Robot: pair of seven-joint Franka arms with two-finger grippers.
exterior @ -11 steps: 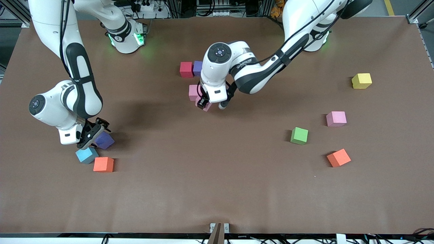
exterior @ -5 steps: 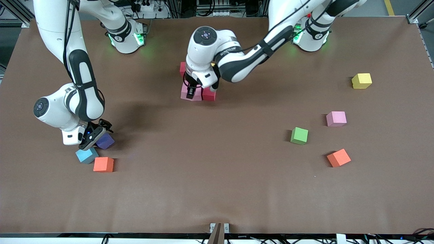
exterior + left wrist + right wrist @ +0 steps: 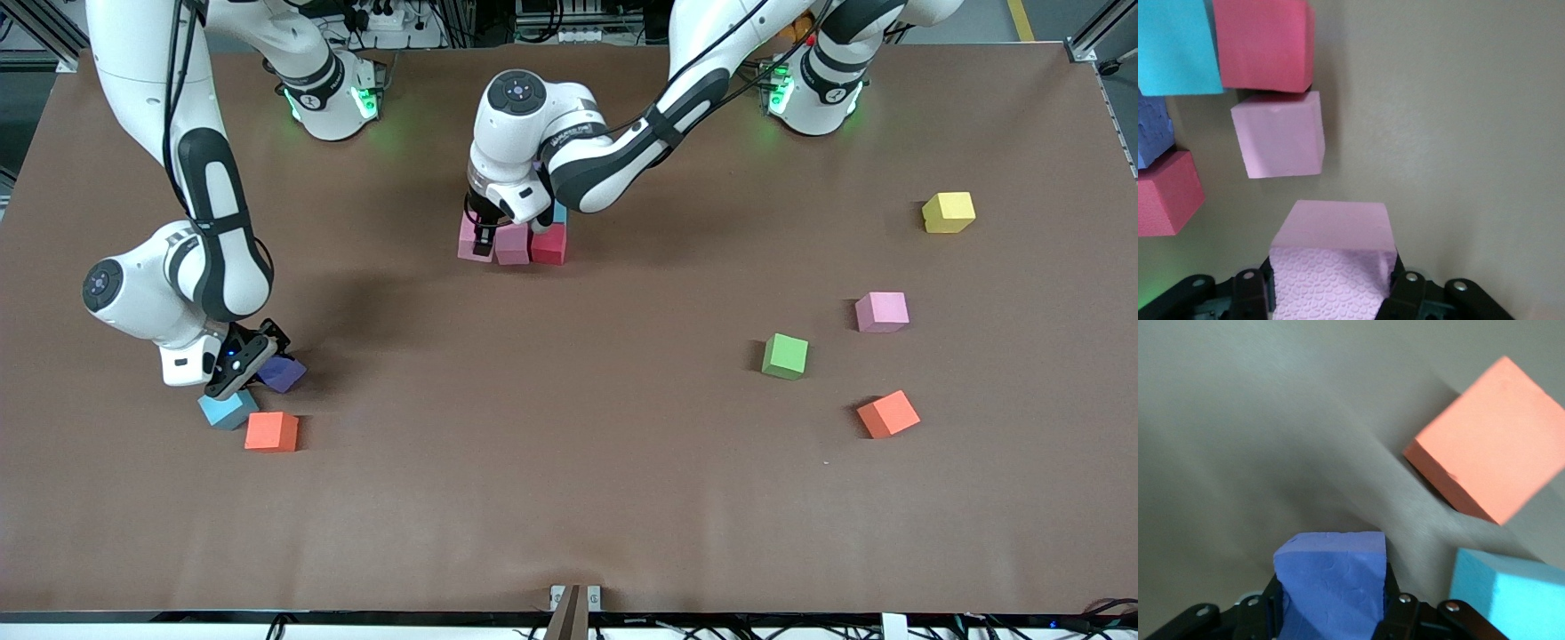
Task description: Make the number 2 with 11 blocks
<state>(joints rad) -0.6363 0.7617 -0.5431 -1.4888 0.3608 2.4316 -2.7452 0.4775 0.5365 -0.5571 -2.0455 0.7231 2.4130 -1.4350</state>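
Gripping a pink foam cube (image 3: 1331,267) beside the pink-and-red block row (image 3: 531,244) mid-counter (image 3: 569,498), the left end effector (image 3: 481,238) is closed; the right end effector (image 3: 240,369) clamps a purple foam cube (image 3: 1331,583) over the right arm's end.

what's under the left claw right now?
The left claw grips a pink foam cube, set beside another pink foam cube and a red foam cube. Whether it touches the table is hidden.
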